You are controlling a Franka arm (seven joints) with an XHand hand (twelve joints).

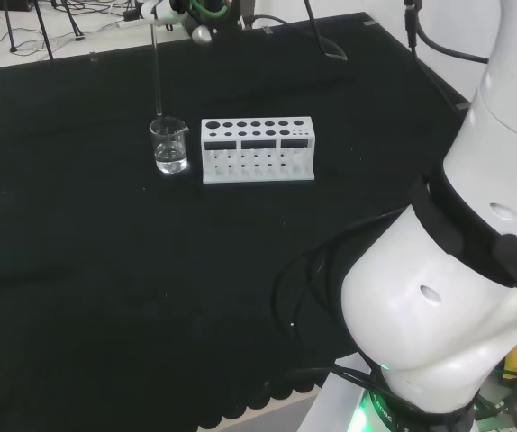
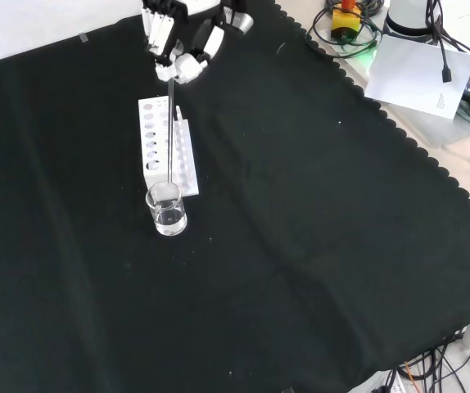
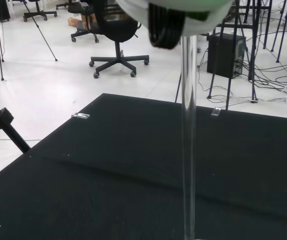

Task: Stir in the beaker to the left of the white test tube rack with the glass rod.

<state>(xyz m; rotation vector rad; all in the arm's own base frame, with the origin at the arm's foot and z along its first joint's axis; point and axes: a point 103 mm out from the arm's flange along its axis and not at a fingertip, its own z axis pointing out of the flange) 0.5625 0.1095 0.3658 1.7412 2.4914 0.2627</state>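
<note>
While the hand pinches the glass rod near its top, rod hangs upright, tip inside the beaker directly below, beside the rack.

In the head view the hand was cut off by the top edge, hiding its grip on the glass rod. In the wrist view the rod's lower end ran off the bottom edge, and the blurred hand hid its top.

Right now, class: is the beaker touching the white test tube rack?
Apart. In the head view, black cloth shows between the beaker and the white test tube rack.
</note>
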